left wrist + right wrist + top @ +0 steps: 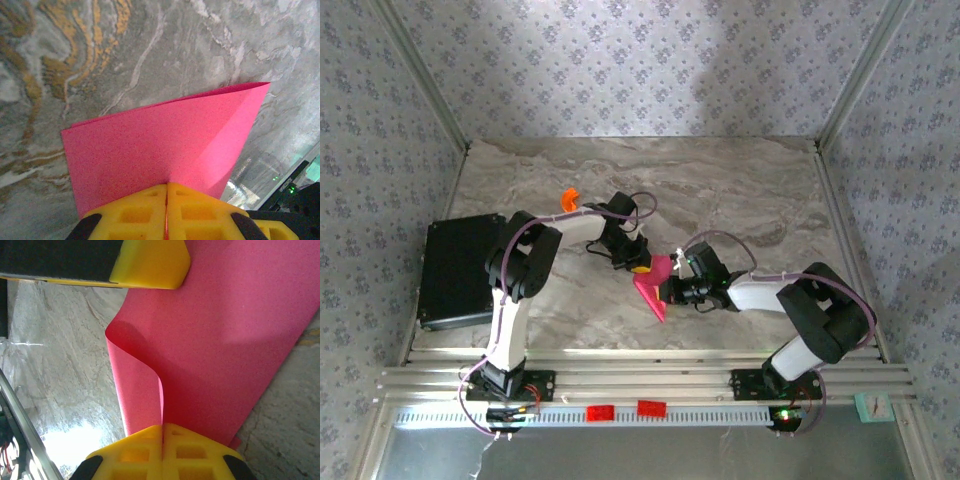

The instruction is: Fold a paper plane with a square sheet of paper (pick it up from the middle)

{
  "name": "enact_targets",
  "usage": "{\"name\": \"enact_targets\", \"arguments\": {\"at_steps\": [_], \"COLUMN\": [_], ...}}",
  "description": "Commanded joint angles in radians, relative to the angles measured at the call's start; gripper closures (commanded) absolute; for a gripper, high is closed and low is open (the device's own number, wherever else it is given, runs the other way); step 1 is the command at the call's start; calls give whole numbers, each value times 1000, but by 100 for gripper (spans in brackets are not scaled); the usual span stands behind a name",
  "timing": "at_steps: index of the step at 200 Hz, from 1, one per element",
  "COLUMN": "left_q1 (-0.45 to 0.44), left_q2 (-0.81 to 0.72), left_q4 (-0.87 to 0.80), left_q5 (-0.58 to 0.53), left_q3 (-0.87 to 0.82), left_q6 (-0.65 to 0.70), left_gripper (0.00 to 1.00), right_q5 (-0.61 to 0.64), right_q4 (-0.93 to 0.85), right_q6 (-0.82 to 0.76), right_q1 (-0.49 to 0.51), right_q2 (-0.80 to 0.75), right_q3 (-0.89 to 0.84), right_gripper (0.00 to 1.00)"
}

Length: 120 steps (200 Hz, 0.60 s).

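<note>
Two claws, both yours, are closed on the same square sheet of paper (654, 283). Your left claw (166, 187) has its yellow fingers pressed flat together on one edge, and the sheet beyond them is folded over on itself. Your right claw (162, 429) is clamped just as tight on the opposite side, where the paper curls in a loose bend. The sheet hangs between the two claws over the middle of the marbled table (740, 190), towards its near edge.
</note>
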Motion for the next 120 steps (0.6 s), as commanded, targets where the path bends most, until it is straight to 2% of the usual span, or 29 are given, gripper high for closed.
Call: {"name": "enact_targets", "arguments": {"at_steps": [1,120], "left_q1": [-11,-12], "left_q2": [44,45], "left_q4": [-29,-27], "left_q5": [-31,-30], "left_q3": [-3,-5], "left_q6": [11,10], "left_gripper": [91,92], "right_q5": [-13,-42], "right_q4": [-23,-63], "right_q6": [-7,-7], "right_q1": [-2,19], "right_q2": [13,16], "right_q3": [32,52], "right_gripper": [98,98]}}
